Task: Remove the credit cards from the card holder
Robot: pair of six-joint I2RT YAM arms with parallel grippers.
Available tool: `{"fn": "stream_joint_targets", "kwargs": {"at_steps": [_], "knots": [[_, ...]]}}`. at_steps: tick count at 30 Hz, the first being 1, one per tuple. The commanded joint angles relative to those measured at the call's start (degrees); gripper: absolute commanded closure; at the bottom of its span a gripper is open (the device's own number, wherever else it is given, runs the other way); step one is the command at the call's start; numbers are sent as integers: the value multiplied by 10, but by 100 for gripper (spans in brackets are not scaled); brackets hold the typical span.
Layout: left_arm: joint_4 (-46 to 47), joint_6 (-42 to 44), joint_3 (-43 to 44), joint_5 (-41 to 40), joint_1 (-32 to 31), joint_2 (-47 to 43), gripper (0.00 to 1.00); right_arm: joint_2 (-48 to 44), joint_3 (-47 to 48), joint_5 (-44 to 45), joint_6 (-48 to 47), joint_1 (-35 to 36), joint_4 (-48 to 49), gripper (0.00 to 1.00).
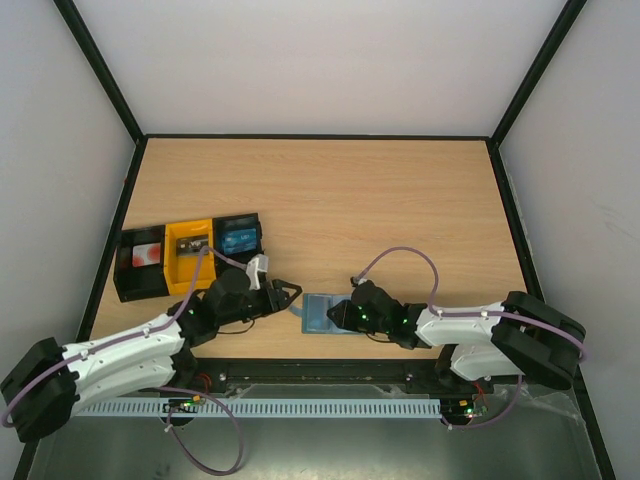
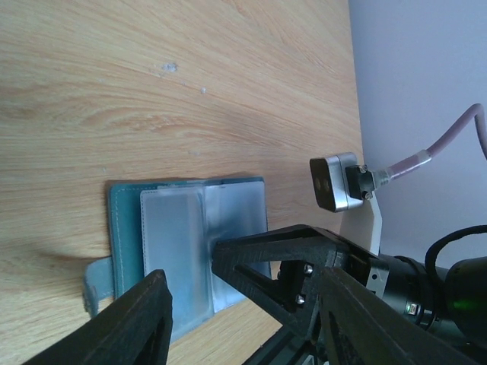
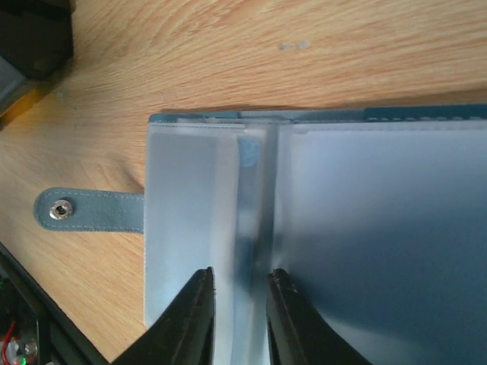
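Note:
The card holder lies open on the table near the front edge, teal-blue with frosted clear sleeves inside. In the left wrist view the card holder shows its tab at the left. In the right wrist view the card holder fills the frame, with its snap tab to the left. My right gripper has its jaws narrowly apart, closing over the middle fold of the sleeves. My left gripper is open and empty, just left of the holder. I cannot make out any cards through the sleeves.
A row of box trays stands at the left: a black one, a yellow one and a black one holding something blue. The table's front edge runs close below the holder. Enclosure walls surround the table.

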Motion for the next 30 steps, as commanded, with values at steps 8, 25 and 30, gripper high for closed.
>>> {"fn": "stream_joint_targets", "kwargs": {"at_steps": [8, 25, 30], "knots": [[164, -61, -26, -20, -41, 107, 46, 13, -28, 46, -27, 6, -36, 98], [227, -61, 1, -31, -56, 257, 47, -22, -50, 56, -30, 6, -32, 98], [260, -70, 0, -16, -56, 278, 48, -18, -51, 52, -31, 6, -24, 98]]}}
